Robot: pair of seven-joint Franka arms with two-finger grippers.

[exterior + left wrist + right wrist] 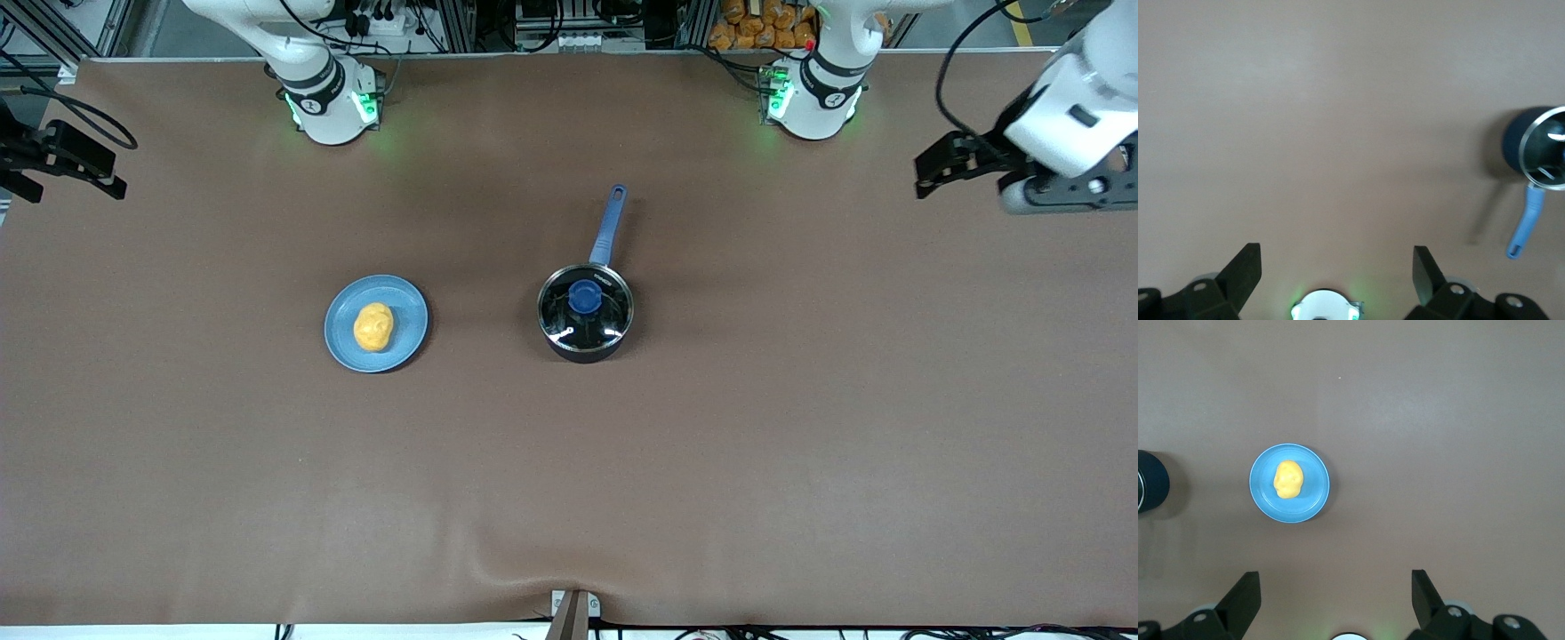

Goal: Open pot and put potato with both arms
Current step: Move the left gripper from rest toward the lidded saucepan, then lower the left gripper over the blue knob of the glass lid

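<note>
The black pot point(578, 353) stands mid-table with its glass lid point(605, 322) on, blue knob point(584, 297) on top. Its blue handle point(608, 227) points toward the robots' bases. The yellow potato point(373, 326) lies on a light-blue plate point(410, 307) beside the pot, toward the right arm's end. My left gripper point(929, 178) hangs open and high over the left arm's end of the table; its wrist view catches the pot point(1513, 140) at the edge. My right gripper point(111, 178) hangs open over the right arm's end, looking down on the potato point(1289, 480) and plate point(1315, 495).
The two arm bases point(333, 107) point(813, 102) glow green at the table's farthest edge from the front camera. A heap of orange-brown lumpy items point(765, 27) sits off the table past the left arm's base. A small bracket point(573, 613) sticks up at the nearest edge.
</note>
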